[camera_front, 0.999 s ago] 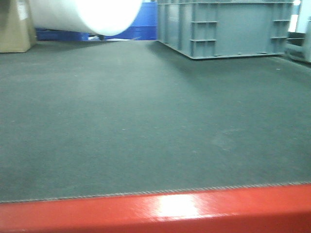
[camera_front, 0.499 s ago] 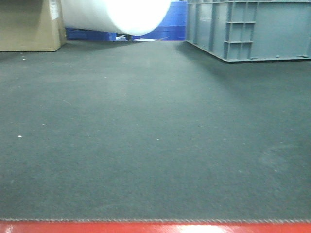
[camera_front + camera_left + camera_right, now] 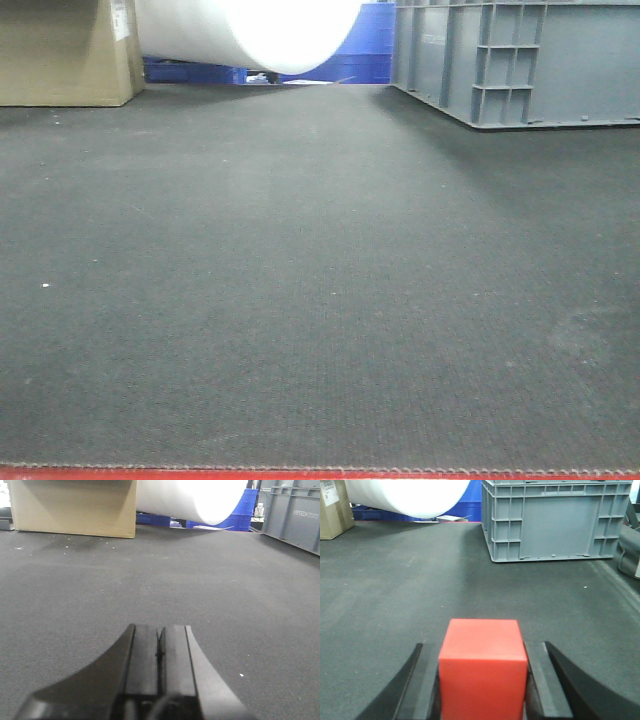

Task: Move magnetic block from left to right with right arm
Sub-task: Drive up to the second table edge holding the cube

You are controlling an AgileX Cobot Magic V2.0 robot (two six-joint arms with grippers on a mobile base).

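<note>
Beyond magnetic block (image 3: 483, 667), open mat (image 3: 410, 575).

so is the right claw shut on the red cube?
Shut on it: the right claw presses flush against both sides of the magnetic block.

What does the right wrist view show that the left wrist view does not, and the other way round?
Only the right wrist view: the magnetic block, gripped between the fingers of the right gripper. Only the left wrist view: the left gripper, shut and empty. Both: the dark mat, the white roll, the cardboard box and the grey crate at the back.
</note>
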